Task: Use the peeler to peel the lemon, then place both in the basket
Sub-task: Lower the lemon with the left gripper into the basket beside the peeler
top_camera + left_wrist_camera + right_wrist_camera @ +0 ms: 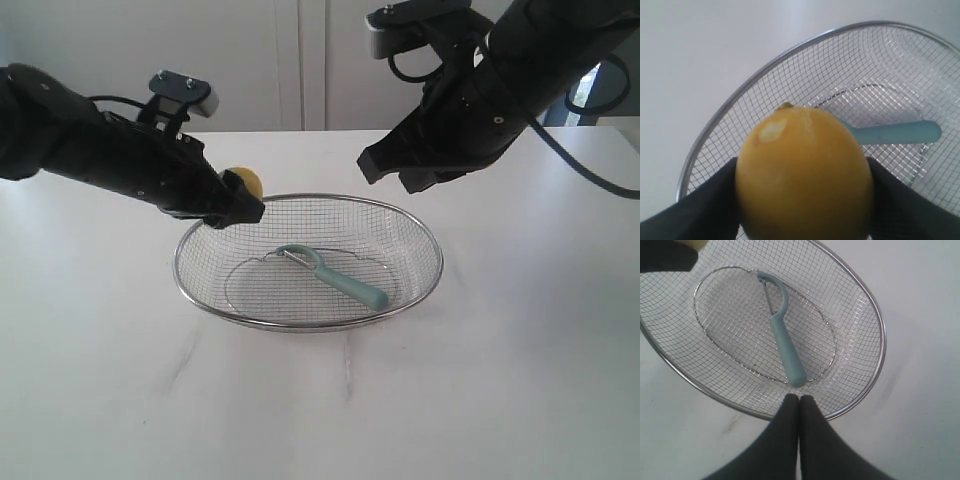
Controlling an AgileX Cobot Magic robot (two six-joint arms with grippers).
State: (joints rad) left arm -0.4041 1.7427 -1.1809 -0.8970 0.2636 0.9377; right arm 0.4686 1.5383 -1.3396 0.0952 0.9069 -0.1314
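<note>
On the left, the left hand [238,203] is clamped on the small, round, yellow lemon with dimpled skin [247,183], a dark finger pressed to each side. It holds the fruit in the air just above the left rim of the large, shallow, oval basket of silver wire mesh [405,245], which sits on the white surface [120,400]. The skin is smooth and rounded, so the main risk is that the lemon squirts out if the fingers loosen unevenly. Released from this spot, it could strike the rim and roll away across the surface instead of dropping inside. A small pale patch shows on the skin in the left wrist view, though whether it is a peeled strip cannot be told. Most of the rind looks intact, so setting the fruit down now may leave the peeling short. In the middle, the slim peeler with the pale teal-green handle and looped, metal-bladed head [335,277] lies flat on the basket floor, handle toward the near right. A lemon dropped from height could land on it, knock it aside, or bounce. On the right, the right hand [799,402] hangs empty above the far right rim with its fingers pressed together. A careless sweep by either arm could clip the light basket and shift it.
</note>
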